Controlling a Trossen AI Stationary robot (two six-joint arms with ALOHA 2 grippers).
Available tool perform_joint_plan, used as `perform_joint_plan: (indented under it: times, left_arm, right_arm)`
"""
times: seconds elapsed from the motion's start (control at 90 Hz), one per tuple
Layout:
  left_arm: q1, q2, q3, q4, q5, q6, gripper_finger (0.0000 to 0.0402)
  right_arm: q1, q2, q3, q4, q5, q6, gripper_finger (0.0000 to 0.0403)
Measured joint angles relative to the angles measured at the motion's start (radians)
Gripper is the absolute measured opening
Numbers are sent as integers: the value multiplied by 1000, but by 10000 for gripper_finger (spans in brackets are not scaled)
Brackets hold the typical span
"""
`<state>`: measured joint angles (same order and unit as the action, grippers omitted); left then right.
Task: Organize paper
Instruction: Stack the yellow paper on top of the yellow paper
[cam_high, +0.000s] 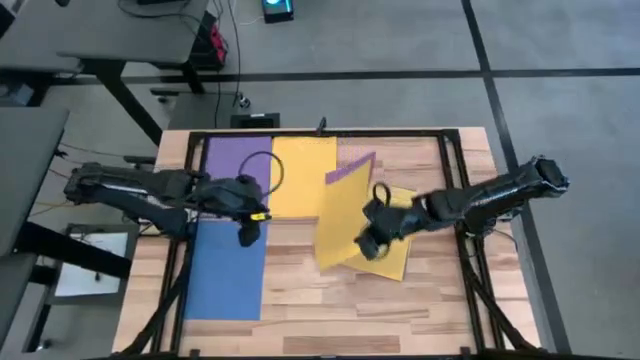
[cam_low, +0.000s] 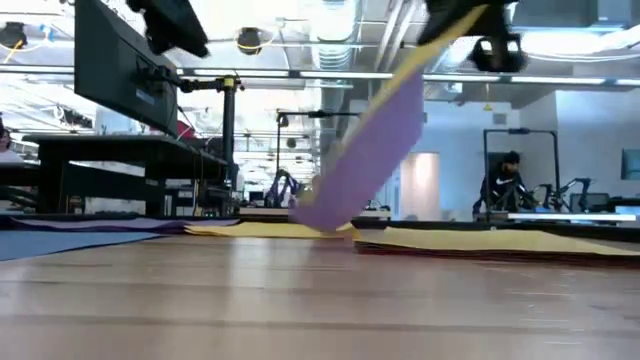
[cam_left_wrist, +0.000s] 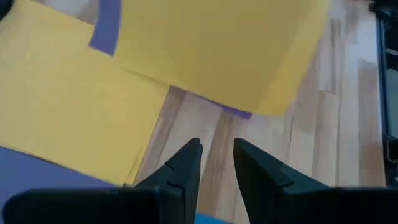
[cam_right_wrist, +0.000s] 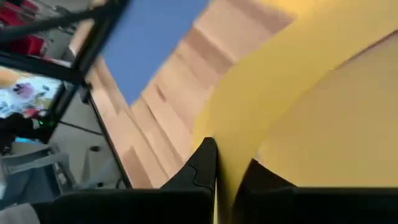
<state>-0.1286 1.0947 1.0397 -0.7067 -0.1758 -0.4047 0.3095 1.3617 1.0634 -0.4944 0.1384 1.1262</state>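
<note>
The left gripper hangs over the table with its fingers a little apart and nothing between them. The blue sheet lies flat just below it, the purple sheet flat beyond it, and a yellow sheet just to its right.

Further right, the right gripper pinches the edge of a yellow sheet, its fingers pressed together on the paper. That sheet lifts off the table at the gripper and sags away from it. A purple sheet rises with it, slanting up steeply in the low view.

These sheets look feather-light and floppy. I judge they bend under their own weight, slide easily over each other and crease if squeezed hard. An edge or corner seems the only place to take hold, since a flat sheet gives the fingers nothing to grip.

Some things stay unclear. I cannot tell whether the gripper holds 1 sheet or 2, because the purple one sits behind the yellow. The yellow sheet under the right gripper hides whatever lies beneath it, though a dark reddish edge peeks out in the low view.
</note>
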Motion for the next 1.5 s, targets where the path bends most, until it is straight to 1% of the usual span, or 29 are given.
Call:
perform_joint_plan:
  times: [0.056,0.189,0.244,0.367,0.444,0.511,0.611,0.756,0.811,0.944,1.056,1.133,1.233,1.322,1.389,1.444,1.5]
  left_arm:
    - [2,40,0,35,4,6,81]
    - [2,135,0,127,8,1,82]
    - [2,171,0,168,10,-18,82]
    - [0,247,0,256,16,-95,82]
    - [-2,294,0,320,33,-144,82]
    - [-9,335,0,362,41,-171,82]
    - [-23,385,0,398,43,-214,82]
    - [-40,441,1,436,43,-281,82]
    - [-47,449,1,444,43,-300,82]
    - [-62,459,1,466,42,-326,82]
    - [-78,465,2,502,38,-340,82]
    - [-95,481,2,494,29,-361,82]
    - [-128,511,-1,457,28,-410,82]
    - [-168,545,1,468,25,-462,82]
    - [-199,581,1,487,25,-498,82]
    - [-223,610,1,496,26,-528,82]
    - [-243,642,0,526,27,-550,82]
  right_arm:
    - [51,2,-20,-9,22,51,0]
    - [172,27,-91,16,127,203,0]
    - [209,48,-109,17,146,266,0]
    - [272,89,-131,24,142,397,0]
    - [300,122,-139,20,116,436,4]
    - [312,149,-139,20,80,442,17]
    - [311,181,-139,16,6,413,55]
    - [300,189,-139,-37,-41,359,113]
    - [295,174,-139,-83,-64,331,130]
    - [282,88,-137,-155,-64,236,160]
    - [247,16,-137,-200,-63,130,171]
    - [202,-16,-137,-211,-61,43,173]
    - [136,-26,-137,-198,-61,-77,171]
    - [77,-17,-137,-170,-63,-150,171]
    - [36,7,-137,-139,-81,-162,170]
    - [10,33,-138,-113,-115,-137,171]
    - [13,55,-138,-69,-137,-104,171]
